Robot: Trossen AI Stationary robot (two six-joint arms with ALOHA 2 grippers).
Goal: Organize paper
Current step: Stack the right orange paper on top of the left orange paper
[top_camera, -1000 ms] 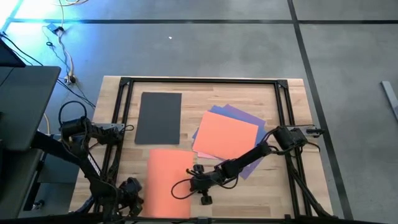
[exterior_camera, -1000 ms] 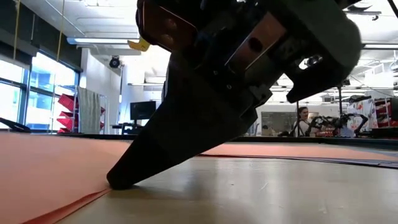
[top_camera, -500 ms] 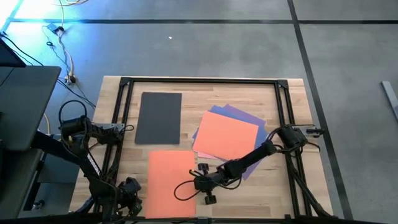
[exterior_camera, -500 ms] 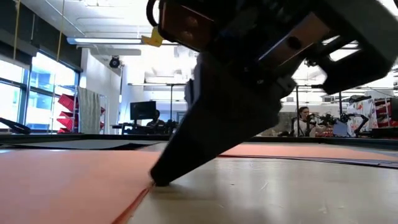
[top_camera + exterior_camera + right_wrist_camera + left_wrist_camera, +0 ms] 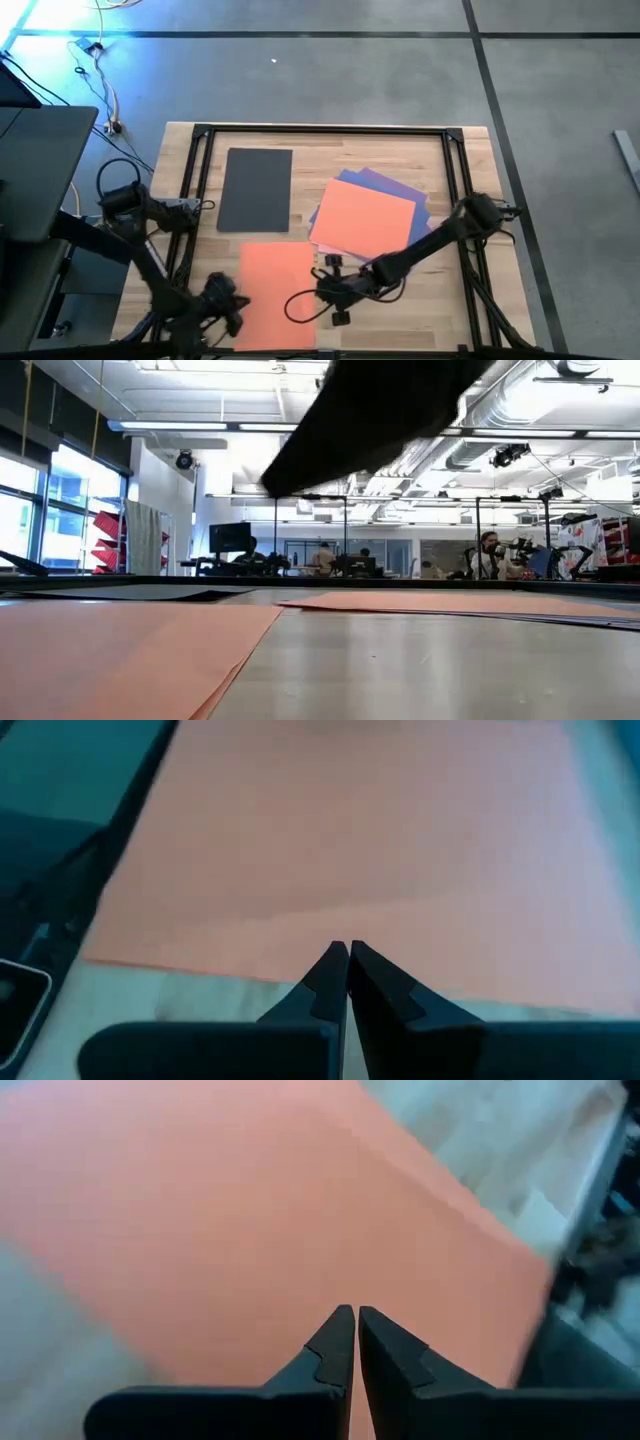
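A: Sheets first. What's where on the table [image 5: 460, 310]?
B: Dark grey sheet [image 5: 255, 189] lies alone toward the far left. One orange sheet [image 5: 276, 294] sits at the near edge, left of centre. A second orange sheet [image 5: 364, 219] tops a fanned pile right of centre.
A: What's under it?
B: A purple sheet [image 5: 395, 185] and a blue sheet [image 5: 343, 178] stick out at the far side, mostly covered. A thin pink edge [image 5: 325, 249] peeks out at the near side, hard to make out.
A: Right gripper?
B: Right gripper [image 5: 322, 292] is low over the table at the right edge of the near orange sheet. In its wrist view the fingers [image 5: 330, 970] are clenched together, nothing between them, orange paper ahead. Can't tell if the tips touch the sheet.
A: Low view?
B: Only a dark blurred shape [image 5: 370, 410] at the top, cut off. Orange paper fills the near left; the pile shows as a thin edge-on strip [image 5: 450, 602].
A: Left gripper?
B: Left gripper [image 5: 238, 303] is at the left edge of the same near sheet, partly lost in dark arm and cable. Its wrist view shows the fingers [image 5: 340, 1342] pressed shut, empty, orange paper behind, blurred.
A: Background?
B: People at desks [image 5: 487, 555] far off, small.
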